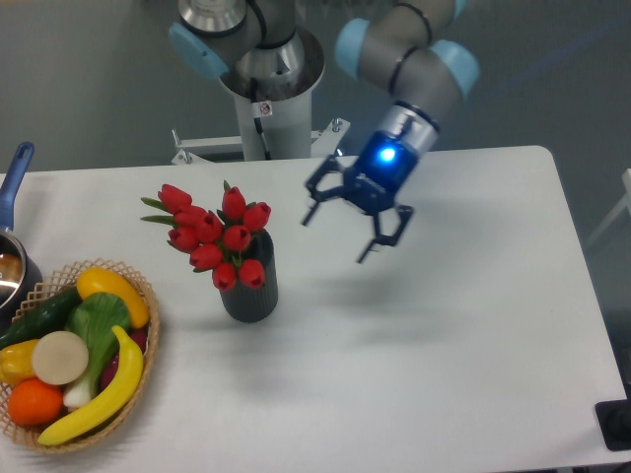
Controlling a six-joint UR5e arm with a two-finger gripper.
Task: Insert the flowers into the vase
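Vase [249,288] stands upright on the white desk [444,345], just right of the wicker fruit basket [74,355]. Flowers [215,235] sit in the vase, red buds leaning left over its rim. Pincer [339,229] hangs above the desk, up and right of the vase, fingers spread wide, holding nothing. Pot [12,258] at left edge, beyond the basket.

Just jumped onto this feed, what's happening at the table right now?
The flowers already stand in the vase, red buds spilling over its rim toward the left. The gripper hangs open in the air to the right of the bunch, holding nothing and touching nothing. A basket of fruit sits at the table's left edge.
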